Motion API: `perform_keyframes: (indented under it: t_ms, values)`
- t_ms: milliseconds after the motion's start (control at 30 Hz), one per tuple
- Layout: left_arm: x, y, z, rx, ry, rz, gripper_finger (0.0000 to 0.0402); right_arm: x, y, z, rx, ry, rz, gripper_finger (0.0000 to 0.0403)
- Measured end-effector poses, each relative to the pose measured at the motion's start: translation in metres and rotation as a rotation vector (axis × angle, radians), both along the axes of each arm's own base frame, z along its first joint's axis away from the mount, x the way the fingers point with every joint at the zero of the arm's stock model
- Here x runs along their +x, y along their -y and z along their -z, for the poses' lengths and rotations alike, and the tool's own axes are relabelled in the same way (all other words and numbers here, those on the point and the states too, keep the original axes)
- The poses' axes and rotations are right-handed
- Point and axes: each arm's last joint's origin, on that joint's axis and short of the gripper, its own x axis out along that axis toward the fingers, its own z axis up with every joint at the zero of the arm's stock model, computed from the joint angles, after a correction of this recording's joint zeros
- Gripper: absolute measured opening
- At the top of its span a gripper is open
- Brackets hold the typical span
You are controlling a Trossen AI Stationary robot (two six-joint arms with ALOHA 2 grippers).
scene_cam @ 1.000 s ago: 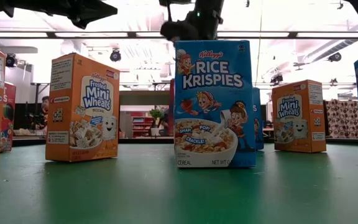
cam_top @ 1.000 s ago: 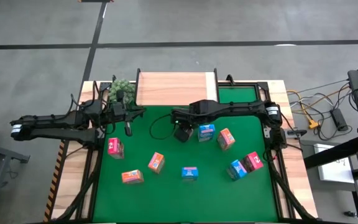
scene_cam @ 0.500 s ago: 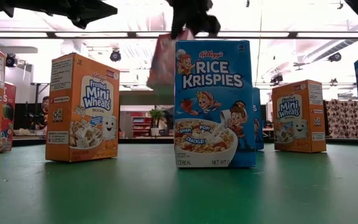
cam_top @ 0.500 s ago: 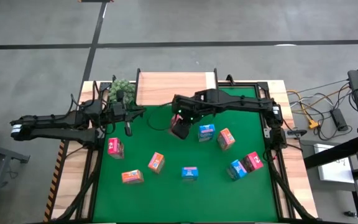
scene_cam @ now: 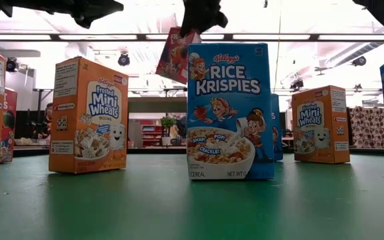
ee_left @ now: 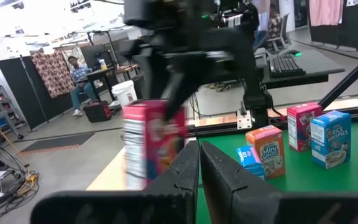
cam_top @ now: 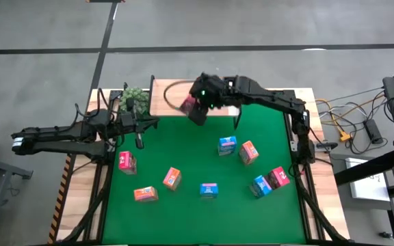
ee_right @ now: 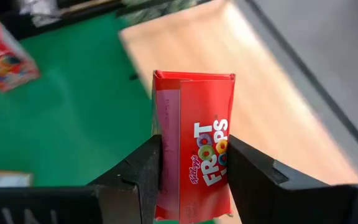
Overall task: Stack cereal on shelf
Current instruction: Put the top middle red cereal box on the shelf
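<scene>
Altogether nine boxes are counted: eight stand on the mat (cam_top: 183, 205), two red, three orange, three blue. One red box (ee_right: 194, 162) is gripped by the right tool (cam_top: 195, 109) above the shelf (cam_top: 173, 96). The left tool (cam_top: 141, 140), closed, is parked near the plant (cam_top: 134, 98).

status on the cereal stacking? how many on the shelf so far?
Done: none; the shelf looks bare. In hand: the right gripper holds a red Froot Loops box in the air over the shelf's front edge. Left: eight boxes stand on the green mat. The left gripper waits shut at the mat's left edge.
</scene>
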Motion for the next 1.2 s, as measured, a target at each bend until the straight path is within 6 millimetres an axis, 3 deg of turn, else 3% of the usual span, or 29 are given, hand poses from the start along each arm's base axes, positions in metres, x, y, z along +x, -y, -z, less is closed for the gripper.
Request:
perform_keyframes:
  t_ms: [267,433,667,867,1200]
  values:
    - [0.000,0.000,-0.001,0.026,-0.001,-0.001,0.0000,0.000,0.048,-0.011,-0.105,0.131,0.031,0.0150]
    - [0.000,0.000,-0.001,0.028,0.001,-0.001,0.0000,-0.001,0.062,0.000,-0.140,0.079,0.020,0.0150]
    - [0.001,0.000,-0.001,0.034,-0.002,-0.001,0.0000,0.001,0.068,0.021,-0.124,0.008,0.020,0.0150]
    - [0.001,0.000,-0.001,0.034,0.000,-0.001,0.0000,0.001,0.068,0.023,-0.122,0.005,0.019,0.0153]
    - [0.001,0.000,-0.001,0.034,0.003,-0.001,0.0000,0.001,0.069,0.023,-0.107,0.016,0.038,0.0220]
